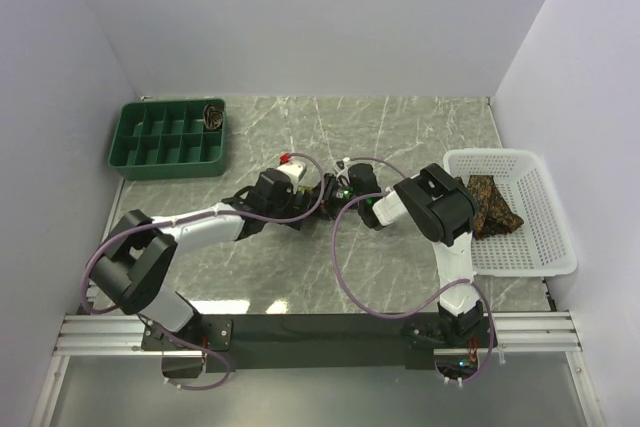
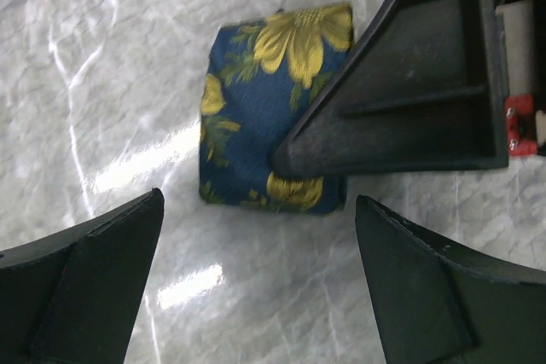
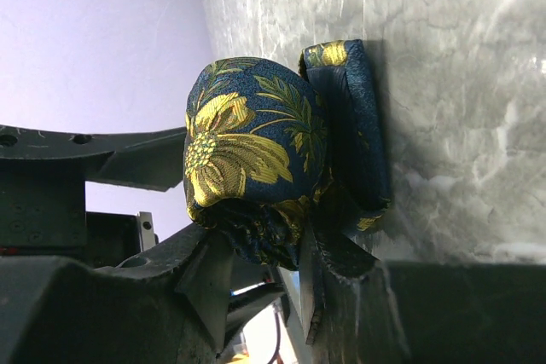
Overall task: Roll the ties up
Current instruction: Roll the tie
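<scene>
- Well, the navy tie (image 2: 256, 108) is a tight bundle on the marble table (image 2: 102, 83), centre-upper in the left wrist view, yellow flowers facing up.
- And the right gripper (image 1: 347, 190) has it. One dark finger (image 2: 401, 100) comes in from the upper right of that view and lies over the bundle's right side. The right wrist view shows the roll pinched between the fingers, with the loose end tucked against the stone.
- Meanwhile the left gripper (image 2: 260, 210) is spread wide and holds nothing. Its tips sit at the lower left and lower right of the frame, apart from the cloth.
- The relation that counts: the bundle lies straight ahead of the left jaws, just past the tips and centred on the gap.
- Its longer side runs top to bottom of the frame, crosswise to the line between the left tips. By my read, closing would therefore meet its narrower width. Which way the coil's core runs, I cannot tell.
- Overhead, both grippers meet mid-frame. The green tray (image 1: 130, 147) sits upper left with a rolled tie (image 1: 213, 115) in one compartment, and the white basket (image 1: 545, 247) at right holds the brown ties (image 1: 492, 205).
- The right arm is nearer since it is on the roll, but the left arm is on the tray's side, so a hand-over looks likely.
</scene>
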